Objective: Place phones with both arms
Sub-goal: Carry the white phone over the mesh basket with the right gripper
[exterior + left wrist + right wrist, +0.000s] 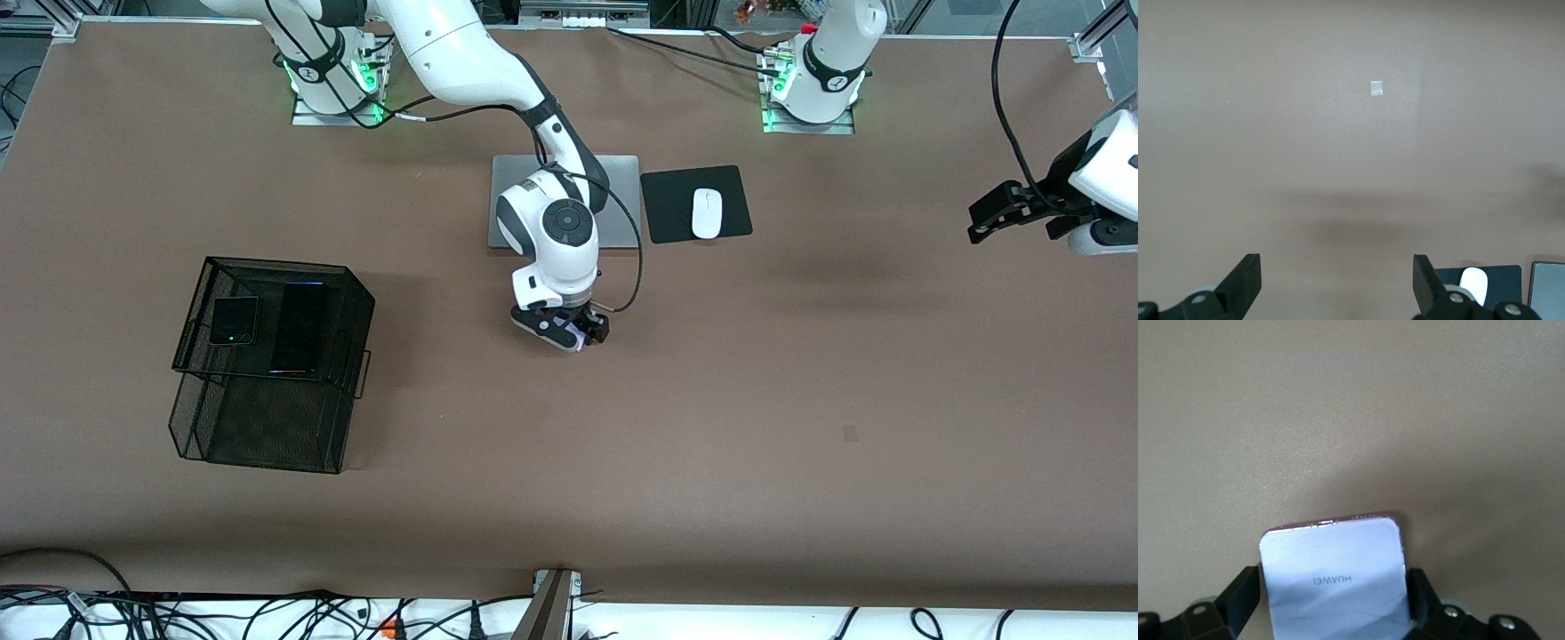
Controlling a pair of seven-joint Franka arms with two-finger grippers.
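Observation:
My right gripper [576, 334] is low over the middle of the table, open around the lavender-white phone [580, 340]. In the right wrist view the phone [1331, 567] sits between the two black fingers [1245, 593] of that gripper [1331, 603], which stand beside its side edges, with the bare table under it. The small black phone with a green dot [233, 320] and the long black slab [300, 327] lie side by side on the upper tier of a black mesh tray [191, 302]. My left gripper [987, 218] is open and empty in the air at the left arm's end of the table; it also shows in the left wrist view [1337, 280].
A grey laptop [622, 178] lies under the right arm, with a black mouse pad [738, 200] and white mouse [706, 213] beside it. The mouse [1473, 283] shows in the left wrist view. A small tape patch [850, 433] marks the table.

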